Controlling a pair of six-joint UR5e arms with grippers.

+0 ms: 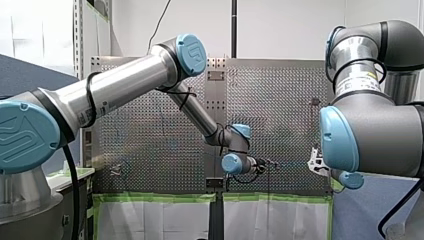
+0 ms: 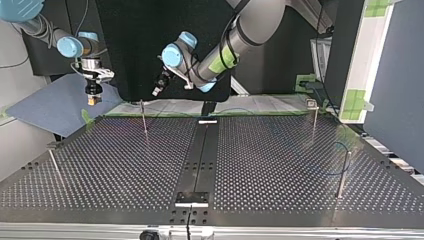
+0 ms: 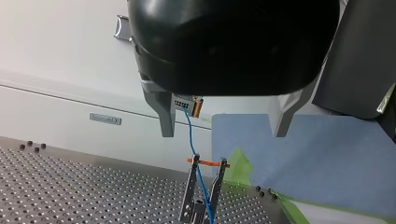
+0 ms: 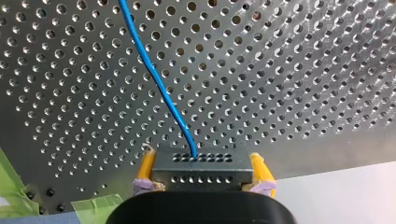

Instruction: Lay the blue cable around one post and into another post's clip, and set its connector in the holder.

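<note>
My right claw (image 2: 93, 98) is closed on the dark connector (image 4: 201, 170), with its yellow pads pressed to both ends. It holds the connector in the air off the far left corner of the bench (image 2: 280, 165) in the top view. The blue cable (image 4: 158, 83) leaves the connector's face. In the left wrist view it drops to a forked post (image 3: 189, 196) at the bench's edge and passes between the prongs just under an orange band (image 3: 208, 163). So the clip step looks done or nearly so, and setting the connector in the holder appears to be what remains. My left claw (image 3: 224, 133) hangs wide open with nothing in it, facing that post from nearby. The next move, I judge, calls for carrying the connector to the holder without dragging the cable out of the prongs; which fitting is the holder I cannot say for sure. Other thin posts (image 2: 314, 120) stand well apart on the bench, and a faint blue loop shows by the near right one in the top view. Green tape (image 3: 240, 161) and a blue mat (image 3: 317, 158) lie beyond the edge. My left arm near the clip could crowd the path.
</note>
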